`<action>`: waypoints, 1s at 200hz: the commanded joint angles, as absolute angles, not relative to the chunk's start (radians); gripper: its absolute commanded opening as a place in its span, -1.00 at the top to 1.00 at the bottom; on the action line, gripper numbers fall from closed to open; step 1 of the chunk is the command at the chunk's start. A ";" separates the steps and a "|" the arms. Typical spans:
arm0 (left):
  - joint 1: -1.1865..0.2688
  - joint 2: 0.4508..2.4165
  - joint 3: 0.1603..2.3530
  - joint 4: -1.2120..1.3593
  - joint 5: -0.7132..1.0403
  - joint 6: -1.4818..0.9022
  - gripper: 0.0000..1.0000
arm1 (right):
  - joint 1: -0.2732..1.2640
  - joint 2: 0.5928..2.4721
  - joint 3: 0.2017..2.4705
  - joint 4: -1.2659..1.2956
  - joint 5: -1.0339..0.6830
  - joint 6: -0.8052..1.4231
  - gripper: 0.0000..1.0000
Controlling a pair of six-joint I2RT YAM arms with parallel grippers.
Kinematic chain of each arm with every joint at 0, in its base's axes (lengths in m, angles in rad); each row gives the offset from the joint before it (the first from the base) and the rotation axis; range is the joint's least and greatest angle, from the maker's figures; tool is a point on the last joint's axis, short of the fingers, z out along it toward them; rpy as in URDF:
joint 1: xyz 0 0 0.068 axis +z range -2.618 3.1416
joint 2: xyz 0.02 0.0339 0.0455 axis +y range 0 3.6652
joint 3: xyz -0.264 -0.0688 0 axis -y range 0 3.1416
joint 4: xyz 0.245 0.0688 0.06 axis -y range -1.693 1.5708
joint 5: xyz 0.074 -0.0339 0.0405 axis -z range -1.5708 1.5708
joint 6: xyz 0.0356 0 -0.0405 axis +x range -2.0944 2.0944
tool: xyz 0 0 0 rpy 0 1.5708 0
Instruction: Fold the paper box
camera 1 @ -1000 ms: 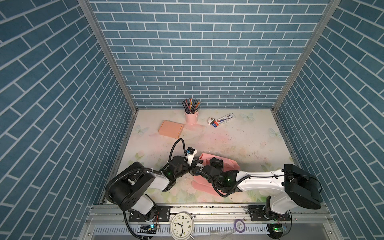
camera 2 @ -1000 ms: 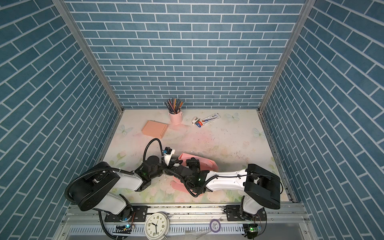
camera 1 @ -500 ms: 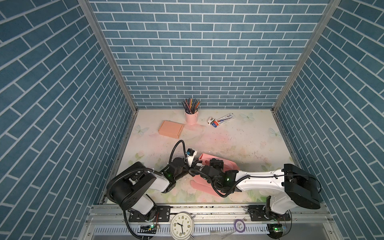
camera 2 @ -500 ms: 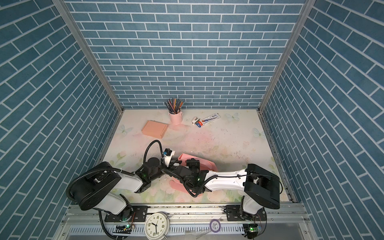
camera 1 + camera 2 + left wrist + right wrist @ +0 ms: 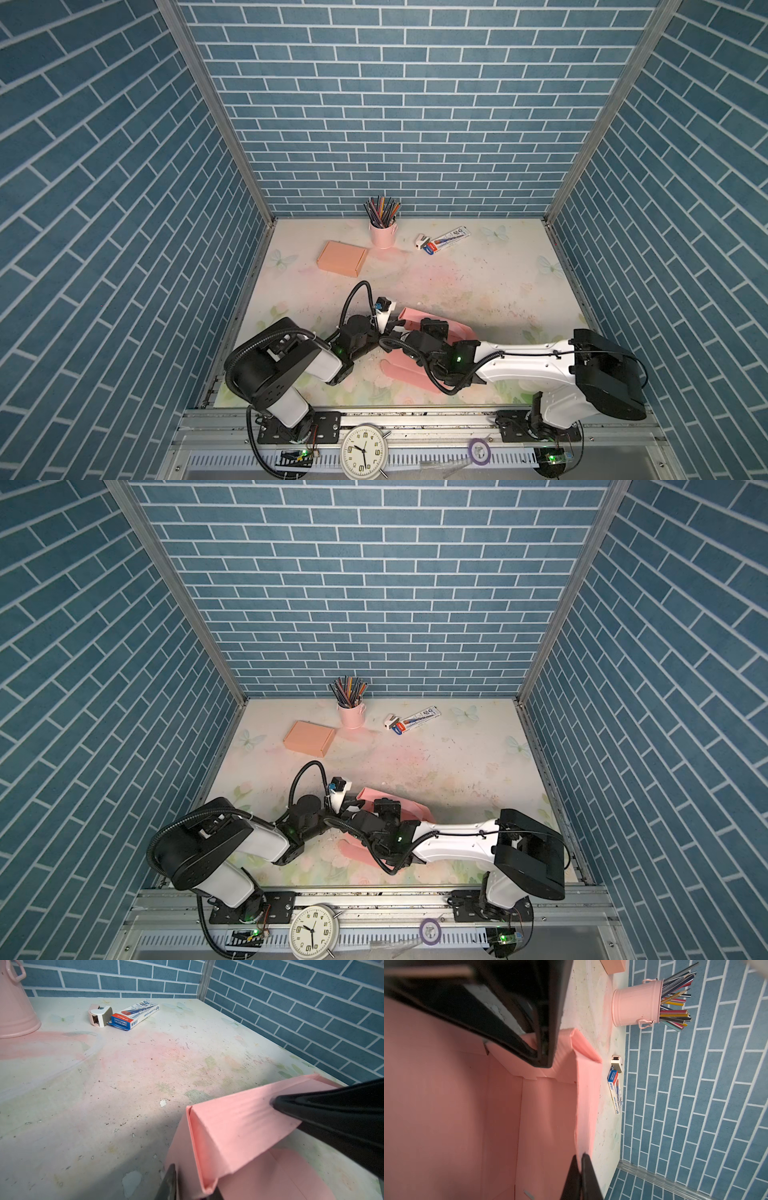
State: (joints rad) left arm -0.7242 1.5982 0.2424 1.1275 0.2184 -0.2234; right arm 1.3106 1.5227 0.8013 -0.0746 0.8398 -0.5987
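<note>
At the table's six o'clock, the left end effector pinches the nine o'clock wall of the pink cardboard paper box. The right end effector is clamped tight on its twelve o'clock wall.

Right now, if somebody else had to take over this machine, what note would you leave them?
Left gripper: jaws straddle a raised, doubled-over wall of the paper box; a firm pinch cannot be confirmed.
Right gripper: jaws shut at the edge of a raised wall; whether they hold it is unclear.
Box: front middle of the table, between both arms.
Done: at least one wall stands up with its rim folded over.
Left: the front flap lies flat on the table, and the box is not closed.
</note>
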 commanded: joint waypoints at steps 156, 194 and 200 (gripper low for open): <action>-0.755 1.543 0.244 1.131 0.126 -0.136 0.78 | 1.213 1.110 0.749 0.107 0.299 0.015 0.03; -0.771 1.544 0.248 1.106 0.079 -0.116 0.77 | 0.926 1.184 0.811 0.014 0.046 0.276 0.01; -0.776 1.546 0.251 1.101 0.073 -0.110 0.77 | 0.899 1.210 0.822 0.002 0.006 0.299 0.02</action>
